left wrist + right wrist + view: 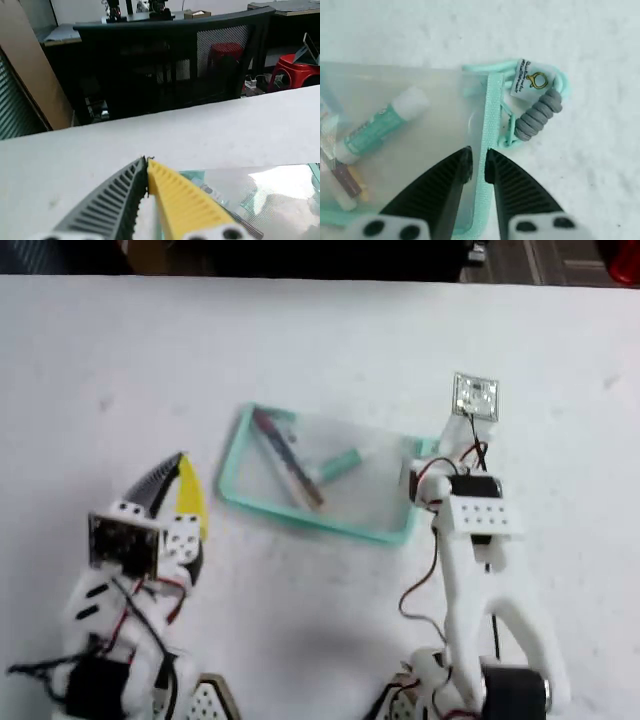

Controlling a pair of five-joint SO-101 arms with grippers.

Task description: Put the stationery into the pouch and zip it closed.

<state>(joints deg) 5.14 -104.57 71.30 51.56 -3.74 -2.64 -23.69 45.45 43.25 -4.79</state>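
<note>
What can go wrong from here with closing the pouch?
1. The right gripper has its fingers slightly apart over the end, by the seam, of the pouch, not on the grey pull, so closing there and tugging may drag the pouch instead of zipping it.
2. The left gripper sits shut beside the pouch, off it. With nothing anchoring it, the pouch may slide.

Frosted translucent plastic pouch [450, 110], woven mint cloth edging. Ribbed matt grey cord pull [538, 115] at pouch corner. Matt white table [320, 330].
</note>
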